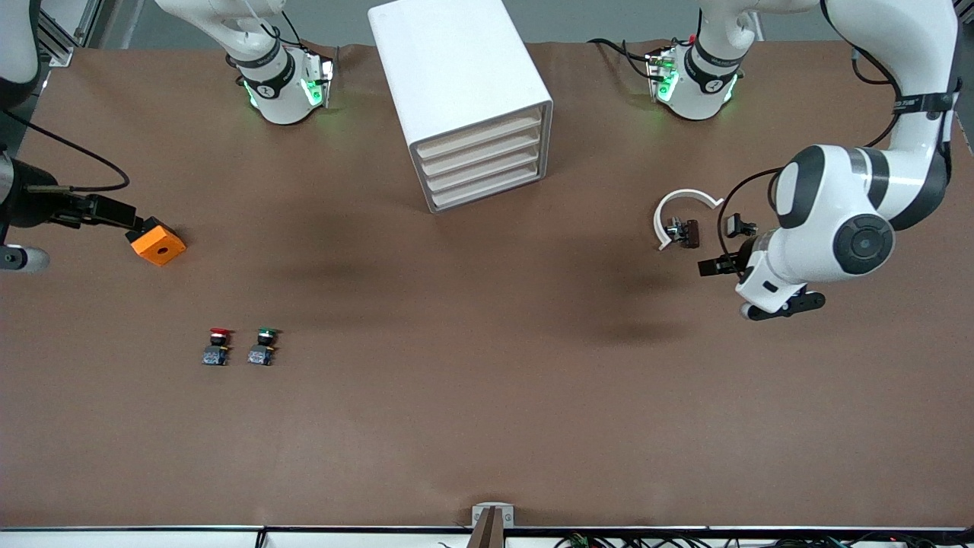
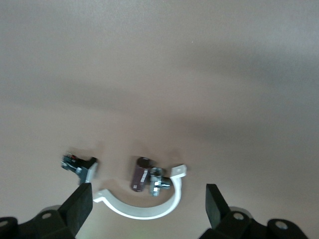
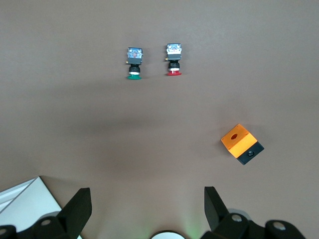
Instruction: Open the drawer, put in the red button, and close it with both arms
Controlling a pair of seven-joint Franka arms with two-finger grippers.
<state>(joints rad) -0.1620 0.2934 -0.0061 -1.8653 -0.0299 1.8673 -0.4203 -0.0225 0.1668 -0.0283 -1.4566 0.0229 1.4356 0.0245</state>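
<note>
Drawer [image 1: 480, 138] among four, one red button [image 1: 218, 346]

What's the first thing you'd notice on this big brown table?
The tall white cabinet with four shut drawers, standing between the two robot bases. Next, the bright orange block toward the right arm's end, and nearer the front camera, the little red button beside its green twin.

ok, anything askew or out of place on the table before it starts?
The cabinet sits turned at an angle to the table edge, all its drawers shut. Both buttons, the red button and the green button, lie on their sides. Nothing looks spilled or damaged.
</note>
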